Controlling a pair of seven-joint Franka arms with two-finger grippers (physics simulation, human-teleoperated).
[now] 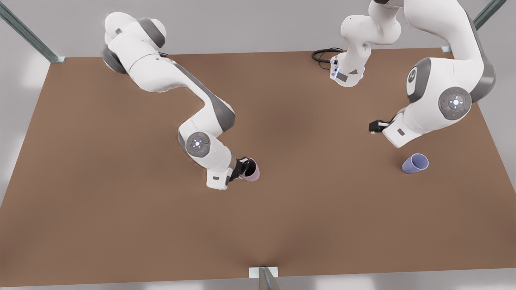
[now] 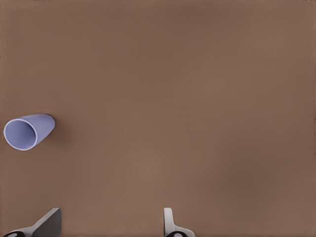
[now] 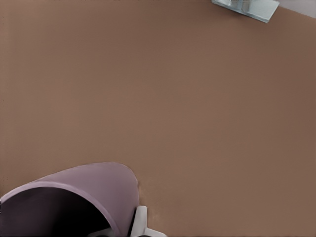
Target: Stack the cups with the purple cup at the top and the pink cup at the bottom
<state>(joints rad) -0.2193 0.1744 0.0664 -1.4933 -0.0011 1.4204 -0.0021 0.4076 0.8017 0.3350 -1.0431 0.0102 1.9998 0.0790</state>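
Observation:
The pink cup [image 1: 253, 171] is near the table's middle, with my right gripper [image 1: 243, 167] shut on its rim. In the right wrist view the pink cup [image 3: 94, 187] is close up, and one fingertip [image 3: 140, 221] presses its outer wall while the other is hidden inside. The purple cup [image 1: 415, 163] stands upright on the table at the front view's right. My left gripper [image 1: 374, 127] hovers a little behind it and toward the centre. It is open, with nothing between its fingers [image 2: 170, 222]. The purple cup [image 2: 29, 131] shows its open mouth to the left wrist view.
The brown table [image 1: 121, 201] is bare between the two cups. A black cable [image 1: 322, 54] loops at the back edge near one arm's base. A metal bracket [image 1: 264, 274] sits at the front edge, also visible as a pale bracket [image 3: 247, 7].

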